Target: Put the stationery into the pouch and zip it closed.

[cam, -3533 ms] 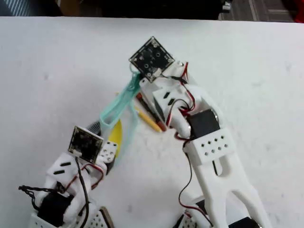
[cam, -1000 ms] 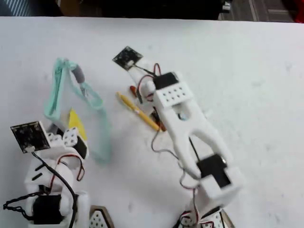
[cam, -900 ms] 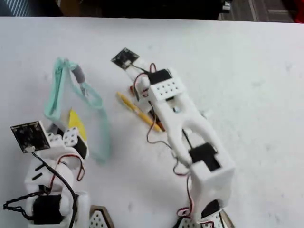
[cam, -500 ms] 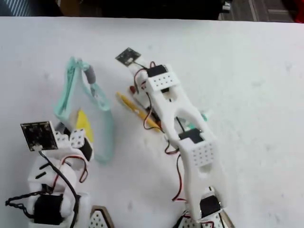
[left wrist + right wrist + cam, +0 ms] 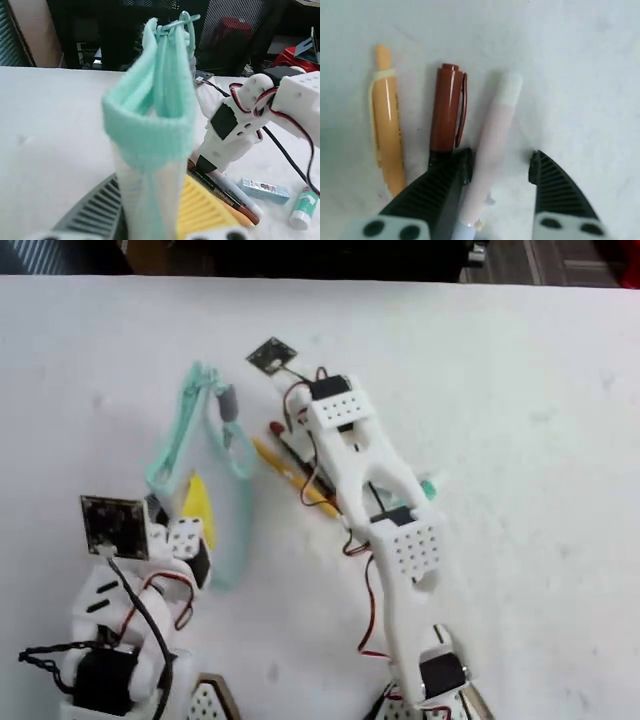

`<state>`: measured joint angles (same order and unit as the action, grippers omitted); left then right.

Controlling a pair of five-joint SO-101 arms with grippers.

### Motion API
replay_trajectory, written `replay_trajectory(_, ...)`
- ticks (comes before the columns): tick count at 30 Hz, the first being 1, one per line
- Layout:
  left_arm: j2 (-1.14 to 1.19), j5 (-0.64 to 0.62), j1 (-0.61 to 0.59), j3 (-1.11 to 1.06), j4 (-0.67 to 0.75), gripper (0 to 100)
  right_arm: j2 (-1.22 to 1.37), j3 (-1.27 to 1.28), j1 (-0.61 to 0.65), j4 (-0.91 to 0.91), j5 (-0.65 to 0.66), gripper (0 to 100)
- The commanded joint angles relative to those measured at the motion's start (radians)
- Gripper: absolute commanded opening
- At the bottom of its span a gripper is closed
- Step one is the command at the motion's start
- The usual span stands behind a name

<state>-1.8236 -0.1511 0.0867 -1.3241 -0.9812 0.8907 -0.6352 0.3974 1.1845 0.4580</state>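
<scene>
White table (image 5: 520, 390); centre of high view: yellow pen (image 5: 268, 455), brown marker (image 5: 447, 107), pale pink pen (image 5: 495, 130) side by side; eraser box (image 5: 262, 189), glue stick (image 5: 305, 206) nearby

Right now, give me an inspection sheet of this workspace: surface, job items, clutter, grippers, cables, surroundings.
Surface: white table.
Job's things: teal pouch, gripped at one end. The orange pen, brown pen and pale pen lie side by side on the table. A small box and a green-and-white tube lie nearby.
Clutter: nothing seen.
Grippers: left gripper is shut on the pouch. The right gripper is open, its jaws astride the pale pen.
Cables: red and black wires on the right arm; a black cable by the left arm's base.
Surroundings: dark furniture behind the table.
</scene>
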Motion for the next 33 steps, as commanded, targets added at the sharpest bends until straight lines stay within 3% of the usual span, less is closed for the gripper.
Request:
replay_trajectory(1,-0.008,0.035,0.038,0.048,0.028,2,0.007,-0.025,-0.004,-0.008,-0.006,4.4)
replay_trajectory(33,-0.008,0.04,0.036,0.009,0.061,2,0.005,-0.018,-0.021,0.027,-0.006,1.7)
